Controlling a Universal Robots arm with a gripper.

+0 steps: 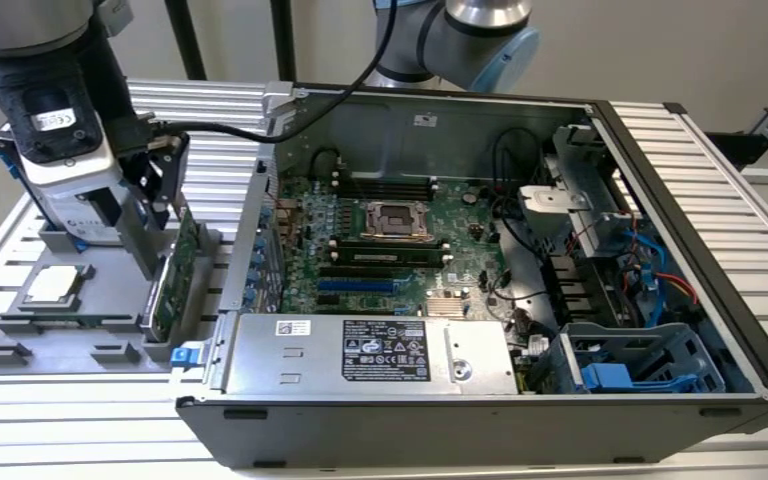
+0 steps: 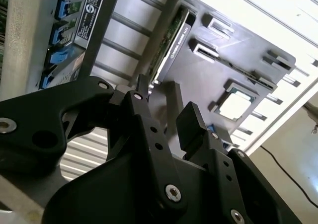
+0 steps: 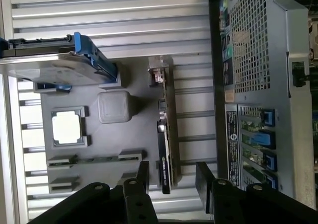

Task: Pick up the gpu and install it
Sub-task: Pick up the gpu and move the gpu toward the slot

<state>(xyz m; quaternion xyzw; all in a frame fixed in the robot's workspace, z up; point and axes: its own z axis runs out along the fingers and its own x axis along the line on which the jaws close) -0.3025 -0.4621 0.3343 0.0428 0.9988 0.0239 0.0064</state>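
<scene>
- Standing on its long edge in a grey holder [image 1: 111, 300], the gpu [image 1: 175, 270] is seen at the exterior view's left, at mid-height of the frame. It is just beside the outer wall of the open computer case [image 1: 244, 260].
- Its long axis is laid along that wall, running from the upper part of the frame toward the lower, with the thin edge of the green board turned upward.
- The end effector [image 3: 173, 167] is held directly above the card, toward one of its ends, so the card is found straight below it.
- The fingers [image 3: 143, 177] are spread wide and nothing is held. In the first wrist view the card's edge is framed by the gap, nearer one finger than the other, and no contact can be made out.
- The closing direction is thus set across the card's thickness, not along its length.
- The holder is carried on a slatted metal counter [image 1: 64, 420]. A CPU chip [image 1: 53, 285] is seated in another pocket of it, apart from the card, and a hard drive in a blue frame [image 3: 74, 67] is stood farther off.
- Room is judged tight on the case side and freer on the holder side. The pick-up is judged not yet made.
</scene>
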